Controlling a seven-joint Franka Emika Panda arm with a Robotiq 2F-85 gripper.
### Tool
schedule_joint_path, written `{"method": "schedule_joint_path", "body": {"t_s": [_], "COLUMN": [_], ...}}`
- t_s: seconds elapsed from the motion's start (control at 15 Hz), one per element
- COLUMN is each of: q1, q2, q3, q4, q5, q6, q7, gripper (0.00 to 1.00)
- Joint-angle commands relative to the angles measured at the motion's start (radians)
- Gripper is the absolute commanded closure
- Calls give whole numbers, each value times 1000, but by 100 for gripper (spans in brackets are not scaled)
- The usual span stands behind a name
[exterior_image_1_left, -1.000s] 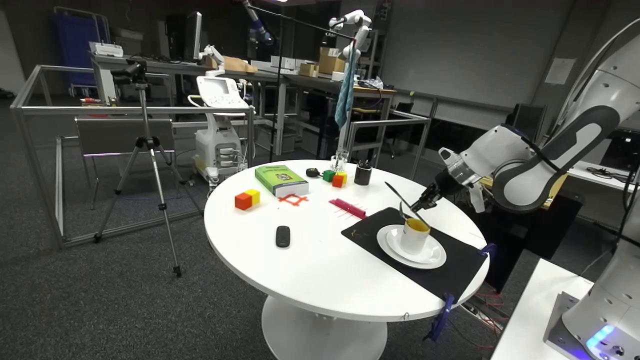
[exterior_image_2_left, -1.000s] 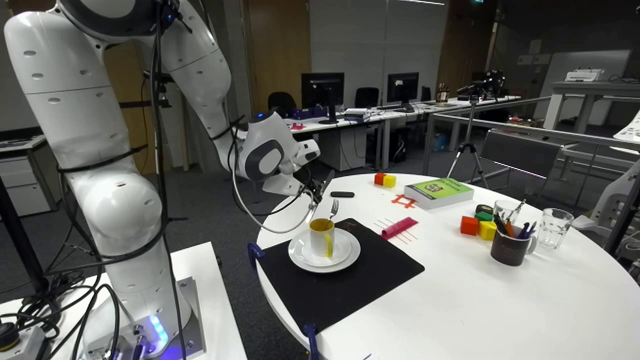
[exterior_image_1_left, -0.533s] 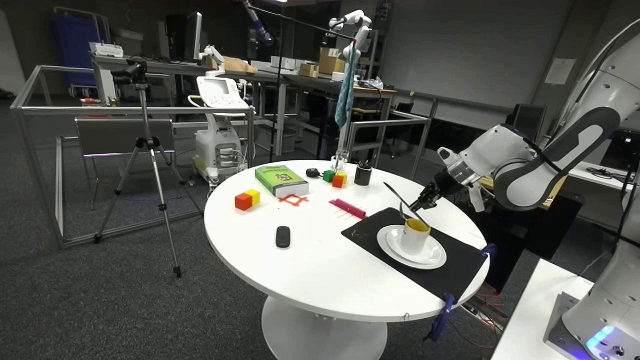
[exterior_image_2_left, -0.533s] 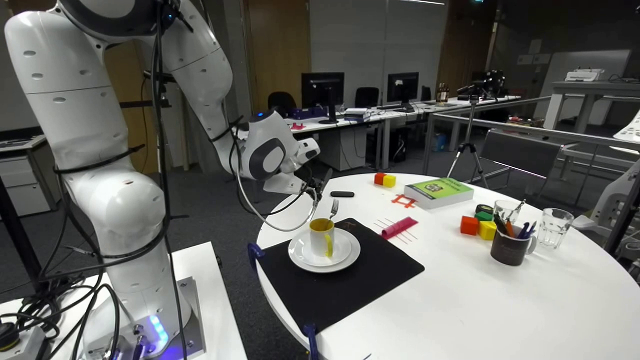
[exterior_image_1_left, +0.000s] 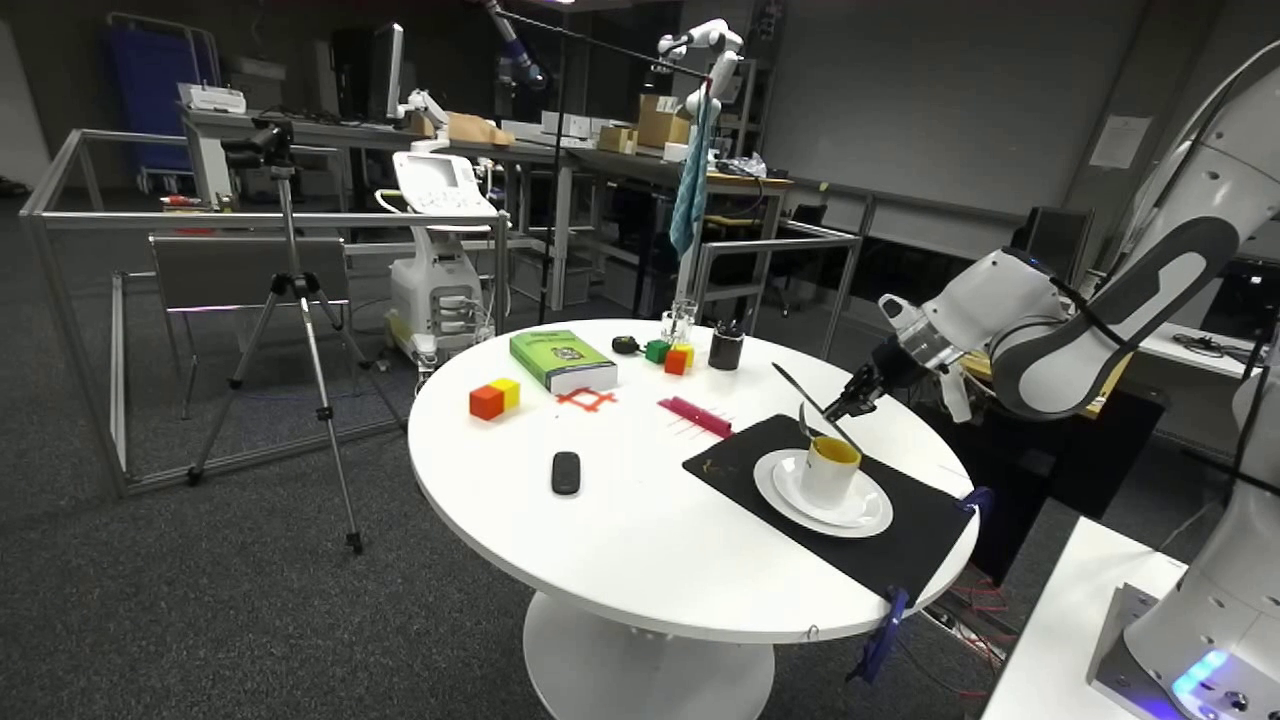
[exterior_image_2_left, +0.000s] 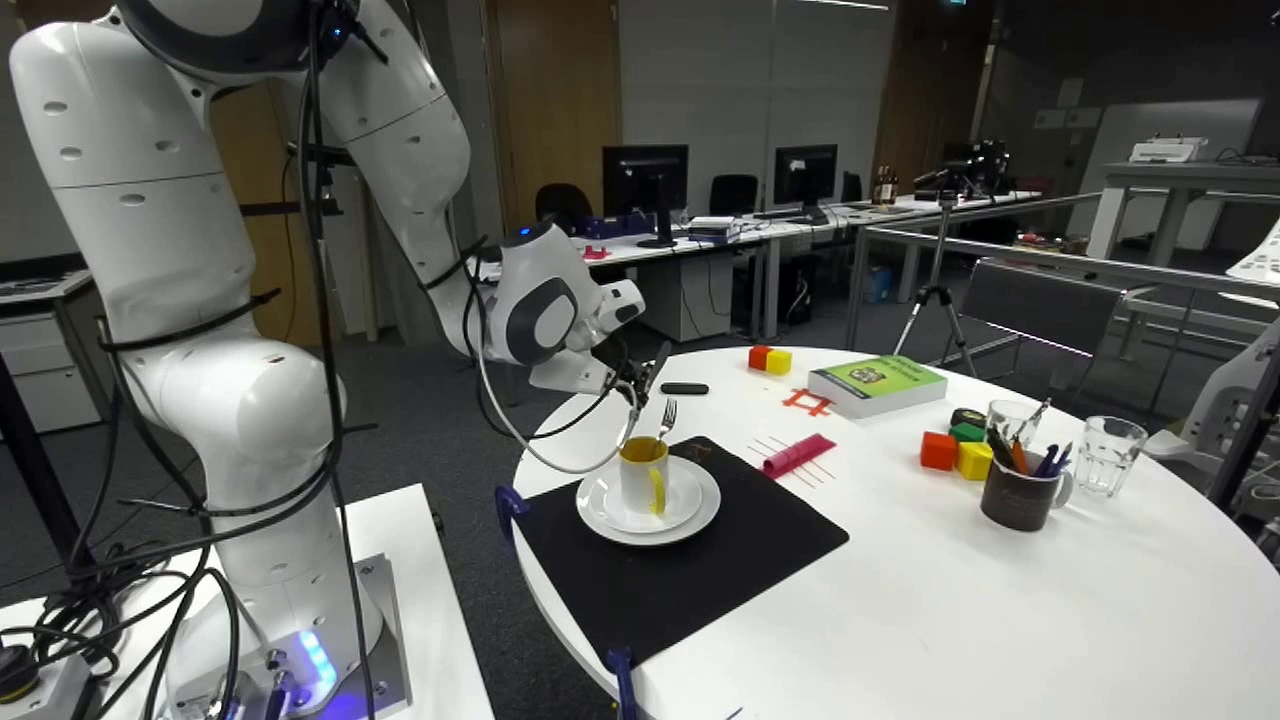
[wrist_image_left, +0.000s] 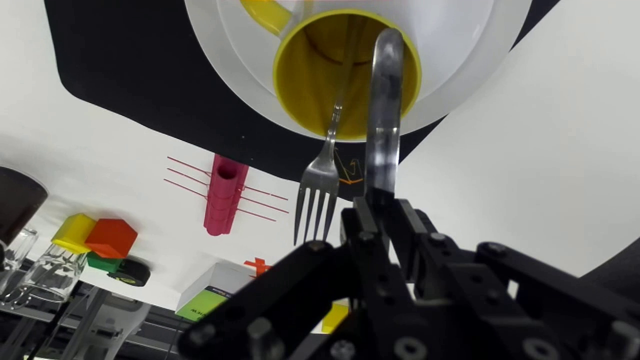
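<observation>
Table knife pinched in nearly closed pincer, tilted over yellow-lined mug near robot-side edge of counter; slip or sideways swing could catch rim, jostling fork, tipping mug.

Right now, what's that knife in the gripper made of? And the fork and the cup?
The knife looks like polished metal: silvery, with bright reflections. The fork is likely metal too, with a similar shine. The cup may be glazed ceramic, perhaps plastic: smooth, white outside, yellow inside.

Fork crowds one side of the pincer, free room opposite.
</observation>
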Motion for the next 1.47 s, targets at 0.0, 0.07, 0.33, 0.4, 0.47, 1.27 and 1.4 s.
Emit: {"method": "schedule_joint_path", "body": {"t_s": [0.0,0.07,0.33,0.4,0.47,1.27,1.4], "q1": [113,136,215,234,255,590,652], "q2": [-25,-30,-57,-69,-75,-174,-181], "q3": [-123,-152,-282,-315,-350,-779,-842], "q4": [0,1,2,2,2,27,37], "q5": [-69,-84,-127,-130,-132,-104,-102], "q6": [5,-1,-23,-31,-32,-44,-53], "q7": [91,103,116,109,104,-46,-65], "gripper": [96,96,96,96,96,96,96]}}
